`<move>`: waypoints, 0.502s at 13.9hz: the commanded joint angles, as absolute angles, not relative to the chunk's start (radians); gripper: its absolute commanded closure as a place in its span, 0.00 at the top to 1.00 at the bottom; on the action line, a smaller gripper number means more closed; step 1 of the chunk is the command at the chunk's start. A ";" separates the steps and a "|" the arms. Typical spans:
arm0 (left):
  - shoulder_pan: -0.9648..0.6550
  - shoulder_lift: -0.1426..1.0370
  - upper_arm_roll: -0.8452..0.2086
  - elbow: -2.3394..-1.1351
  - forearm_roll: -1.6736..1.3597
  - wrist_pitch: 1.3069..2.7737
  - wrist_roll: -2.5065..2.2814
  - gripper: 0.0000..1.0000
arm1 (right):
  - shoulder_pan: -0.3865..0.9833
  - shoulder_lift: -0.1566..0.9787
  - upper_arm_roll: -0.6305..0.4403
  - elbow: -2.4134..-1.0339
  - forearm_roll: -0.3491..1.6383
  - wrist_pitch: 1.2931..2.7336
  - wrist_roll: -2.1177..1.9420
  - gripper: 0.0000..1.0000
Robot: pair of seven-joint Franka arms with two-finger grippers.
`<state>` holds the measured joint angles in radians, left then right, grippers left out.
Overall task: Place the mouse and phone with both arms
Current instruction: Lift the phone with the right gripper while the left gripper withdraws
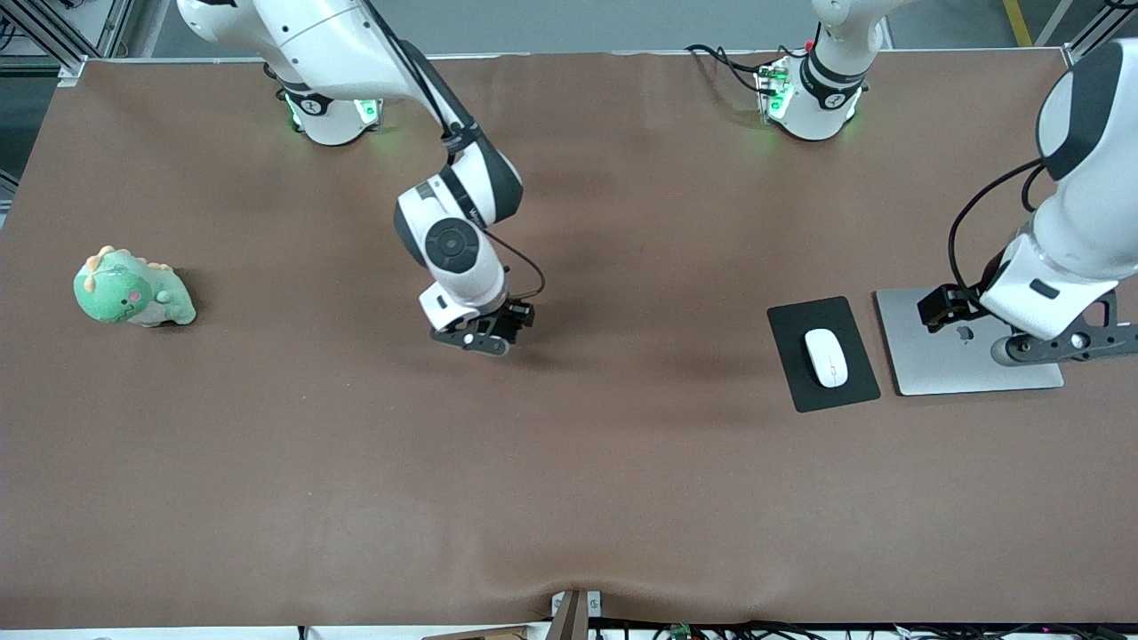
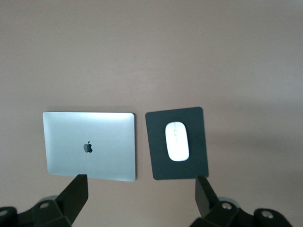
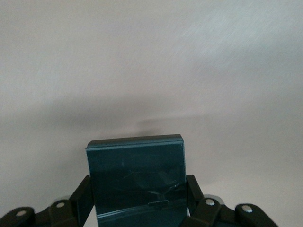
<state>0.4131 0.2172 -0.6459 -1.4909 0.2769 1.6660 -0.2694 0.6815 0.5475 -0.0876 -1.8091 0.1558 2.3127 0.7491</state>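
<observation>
The white mouse (image 1: 826, 357) lies on a black mouse pad (image 1: 791, 378) toward the left arm's end of the table; both also show in the left wrist view, the mouse (image 2: 177, 141) on the pad (image 2: 158, 163). My left gripper (image 1: 1031, 345) hangs over the silver laptop beside the pad, open and empty (image 2: 140, 194). My right gripper (image 1: 484, 336) is low over the middle of the brown table, shut on the black phone (image 3: 137, 172), whose edges sit between the fingers (image 3: 193, 188). In the front view the phone is hidden under the hand.
A closed silver laptop (image 1: 942, 360) lies beside the mouse pad, also in the left wrist view (image 2: 88, 144). A green plush dinosaur (image 1: 133, 292) sits toward the right arm's end of the table. A brown cloth (image 1: 569, 462) covers the table.
</observation>
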 commanded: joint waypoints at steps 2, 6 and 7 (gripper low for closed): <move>0.410 0.092 -0.620 -1.500 0.192 1.606 -0.226 1.00 | 0.580 0.450 -0.072 -1.836 0.144 2.215 0.652 0.00; 0.236 0.020 -0.434 -1.514 0.123 1.562 -0.219 1.00 | 0.462 0.381 -0.074 -1.908 0.144 2.175 0.484 0.00; 0.163 -0.001 -0.348 -1.513 0.097 1.540 -0.216 1.00 | 0.425 0.367 -0.074 -1.925 0.144 2.175 0.427 0.00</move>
